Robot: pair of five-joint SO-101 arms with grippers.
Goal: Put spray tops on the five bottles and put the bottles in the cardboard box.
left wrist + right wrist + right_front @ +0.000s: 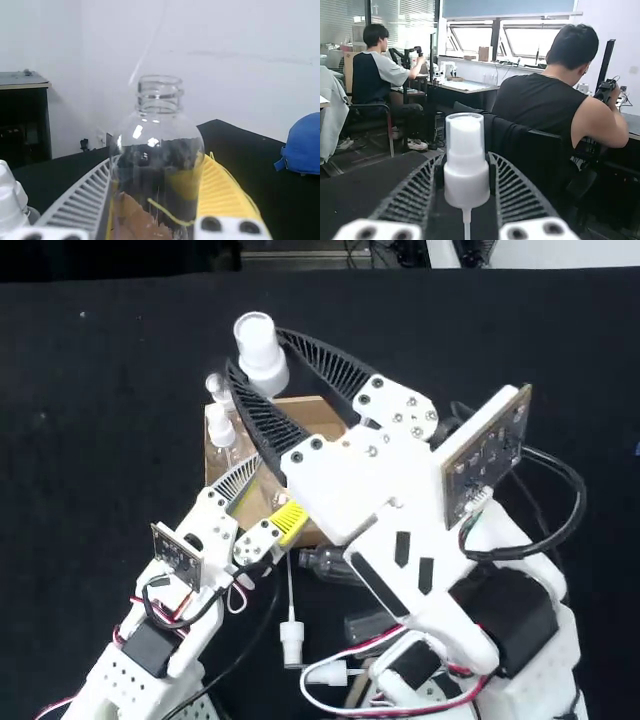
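Two jobs look partly done, and most of the work is left. Nearest the arms, a loose spray top lies on the black table with its thin tube pointing to 12 o'clock. Just past it, at 12 o'clock, a lying bottle rests on its side. It is partly under the big arm, so I cannot tell if it has a top.

Next comes the left gripper. Its white finger and yellow finger are closed around an open bottle. This bottle is clear and round. It stands upright, and its ringed neck is bare. It needs a top.

Below it is the cardboard box. At the box's 9 o'clock side there seem to be two topped bottles. I think those are finished and put away, but they are small and hard to count.

Farthest away, at 11 o'clock from the box, the right gripper pinches a held spray top between its black ribbed fingers. The top is white, with a round cap and a tube hanging down.

My guess is that this top goes on the open bottle next. After that, more bottles need tops and a place in the box.
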